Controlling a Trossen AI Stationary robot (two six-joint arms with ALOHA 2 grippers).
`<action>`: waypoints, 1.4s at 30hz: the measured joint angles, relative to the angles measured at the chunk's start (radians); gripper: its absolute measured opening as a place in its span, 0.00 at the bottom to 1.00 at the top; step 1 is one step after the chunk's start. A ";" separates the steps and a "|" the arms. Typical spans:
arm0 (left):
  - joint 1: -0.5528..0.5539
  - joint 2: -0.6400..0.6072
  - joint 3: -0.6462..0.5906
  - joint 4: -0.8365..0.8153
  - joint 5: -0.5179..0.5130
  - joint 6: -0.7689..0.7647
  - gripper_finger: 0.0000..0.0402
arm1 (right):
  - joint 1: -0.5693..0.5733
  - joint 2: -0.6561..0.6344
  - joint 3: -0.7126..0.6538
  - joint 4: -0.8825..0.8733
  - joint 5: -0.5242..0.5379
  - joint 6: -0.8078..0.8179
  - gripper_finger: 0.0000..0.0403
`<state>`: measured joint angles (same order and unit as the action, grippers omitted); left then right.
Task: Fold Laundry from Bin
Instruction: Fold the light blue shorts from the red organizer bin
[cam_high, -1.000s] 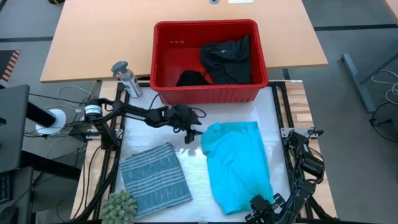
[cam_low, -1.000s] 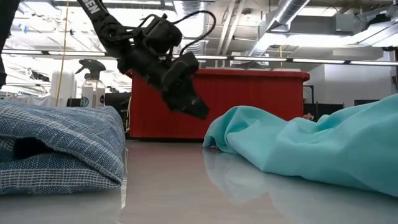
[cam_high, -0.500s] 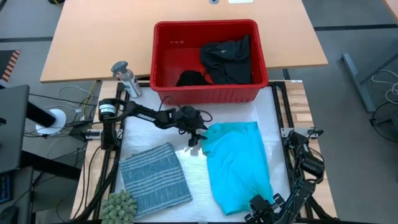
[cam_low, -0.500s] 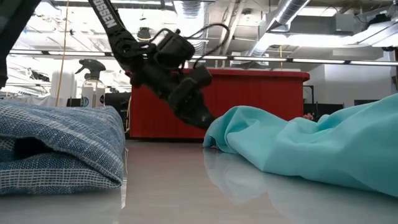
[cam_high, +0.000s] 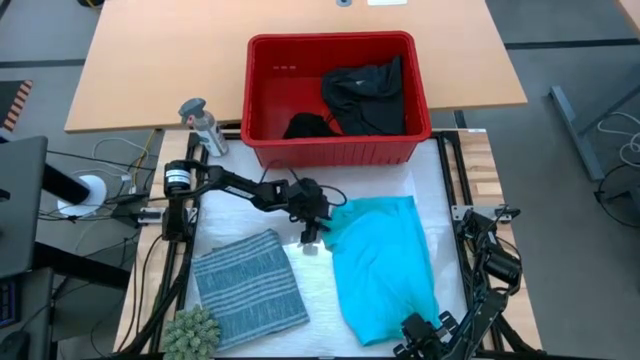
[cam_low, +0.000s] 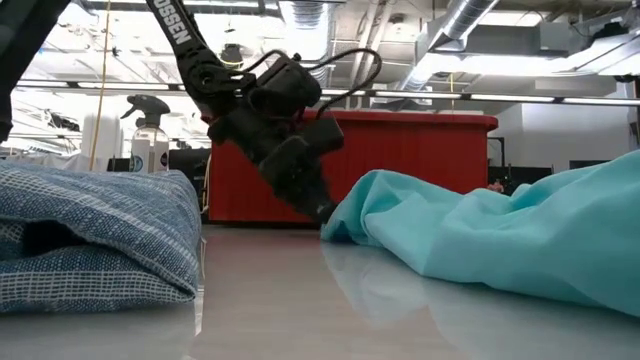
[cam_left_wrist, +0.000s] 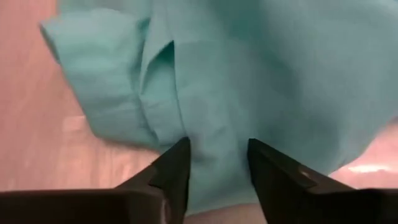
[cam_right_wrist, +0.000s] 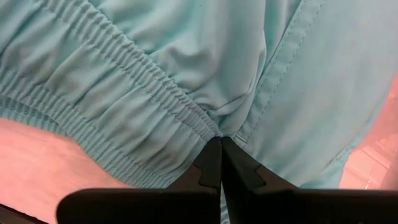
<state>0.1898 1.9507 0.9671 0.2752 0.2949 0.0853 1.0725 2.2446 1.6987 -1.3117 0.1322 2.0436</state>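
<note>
- Two hands are yours here: your left hand (cam_high: 312, 226) is low at the turquoise garment's (cam_high: 380, 265) upper left corner, and your right hand (cam_high: 425, 335) sits at that garment's near edge, by the front of the surface (cam_high: 310, 290).
- In the left wrist view your left hand (cam_left_wrist: 217, 155) has its fingers (cam_left_wrist: 176, 163) parted, with a fold of the turquoise garment (cam_left_wrist: 249, 74) lying between them; they straddle the cloth and have not yet pinched it.
- In the low view that left hand (cam_low: 318, 208) tilts down, its tips touching the edge of the turquoise garment (cam_low: 480, 235) just above the surface (cam_low: 300, 310).
- In the right wrist view your right hand (cam_right_wrist: 217, 155) has its fingers pressed together, tips against the gathered band of the turquoise garment (cam_right_wrist: 155, 93); you cannot tell whether any cloth is caught between them.
- The blue-grey striped garment (cam_high: 250, 285) lies folded at the front left of the surface, well apart from the turquoise one.
- The red bin (cam_high: 265, 90) stands behind the white surface, and black garments (cam_high: 365, 95) lie inside it toward its right side.
- A grey spray bottle (cam_high: 200, 125) stands just left of the bin, and a small green plant (cam_high: 192, 330) sits at the front left corner.
</note>
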 joint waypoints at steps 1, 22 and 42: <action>0.000 -0.001 0.002 0.008 -0.016 -0.010 0.32 | 0.000 0.000 0.000 0.000 0.000 -0.001 0.08; 0.059 -0.143 0.085 0.034 -0.308 0.022 0.00 | 0.000 0.001 0.000 0.007 -0.001 -0.062 0.08; 0.128 -0.124 0.089 -0.198 -0.208 -0.085 0.25 | 0.002 0.000 -0.001 0.021 -0.002 -0.088 0.08</action>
<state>0.3178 1.8266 1.0562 0.0769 0.0867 0.0001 1.0744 2.2448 1.6978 -1.2911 0.1303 1.9553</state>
